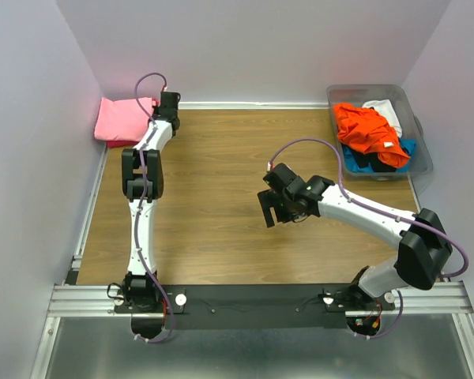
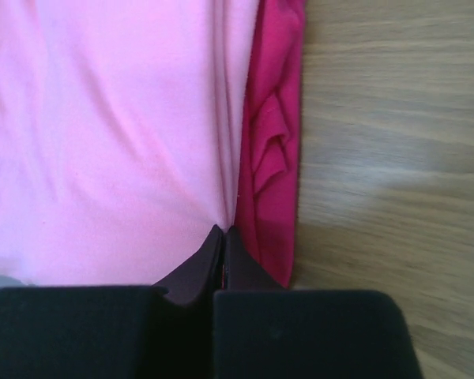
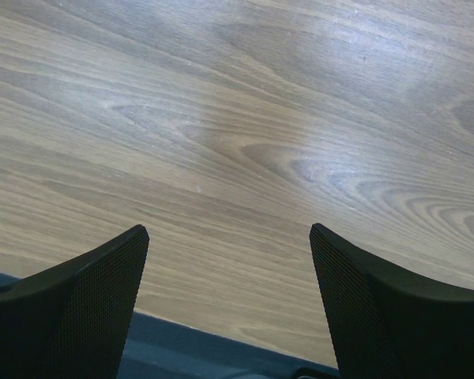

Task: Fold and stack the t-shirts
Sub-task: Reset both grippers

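The light pink shirt (image 1: 123, 118) is seen folded in the far left corner of the table (image 1: 221, 197), against the wall. A magenta shirt (image 2: 273, 142) is laid under it. From above only a thin dark-red strip of the magenta shirt is shown at the near edge. In the left wrist view a wrinkled band of it is exposed along the right side of the light pink shirt (image 2: 103, 142). The rest of both shirts is cut off by the frame or covered.

The left gripper (image 2: 223, 230) is set at the right edge of the pink shirt with its jaws closed, tip against tip. The tips are placed just where the pink cloth meets the magenta. Whether any cloth is pinched between them cannot be made out. From above, the left gripper (image 1: 169, 101) is mostly hidden by its own wrist.

The right gripper (image 3: 229, 233) is held over bare wood near the middle of the table, jaws wide apart, nothing between them. In the top view the right gripper (image 1: 270, 207) is seen well apart from every shirt.

A clear bin (image 1: 423, 154) is placed at the far right. An orange shirt (image 1: 367, 130) is heaped in it on top. Only bits of a white shirt (image 1: 387, 110), a blue shirt (image 1: 408, 148) and a black shirt (image 1: 363, 164) are shown.
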